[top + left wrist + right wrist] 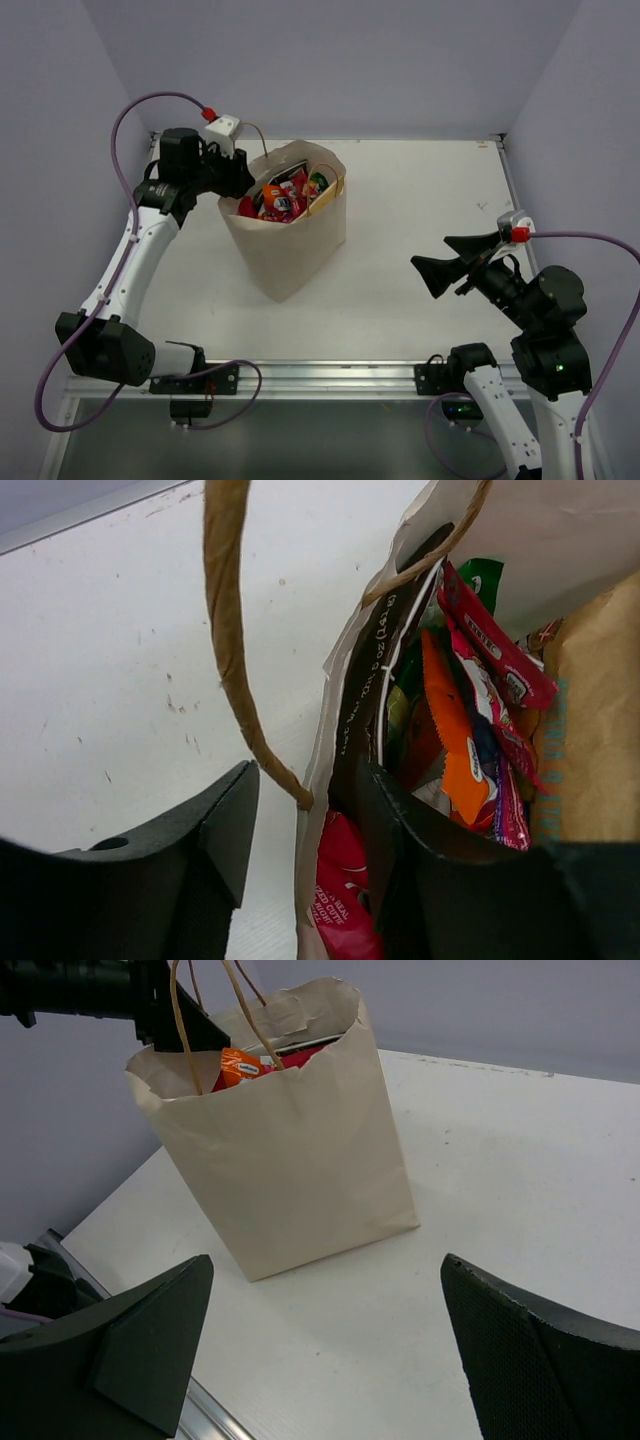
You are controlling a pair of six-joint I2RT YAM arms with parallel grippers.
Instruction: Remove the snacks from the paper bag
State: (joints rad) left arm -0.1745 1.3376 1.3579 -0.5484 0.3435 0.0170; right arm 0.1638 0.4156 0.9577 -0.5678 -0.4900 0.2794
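From above: the paper bag (290, 240) stands upright, snacks (283, 197) crowding its open mouth. The left gripper (238, 178) is right at the bag's left rim. The right gripper (440, 262) hangs well off to the bag's right, jaws spread wide.

Left wrist: the fingers (215, 850) straddle the bag's wall, parted. The outer one is clear of the paper and the inner one is against a dark brown packet (365, 700). The handle cord (225, 610) dangles just outside the bag, and an orange packet (455, 740) sits deeper in.

Right wrist: jaws wide apart, the bag upright ahead, and an orange packet peeking over its rim.

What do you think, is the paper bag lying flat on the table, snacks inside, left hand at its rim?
No, the paper bag stands upright on the table, as the right wrist view shows; snacks are inside and the left hand is at its rim.
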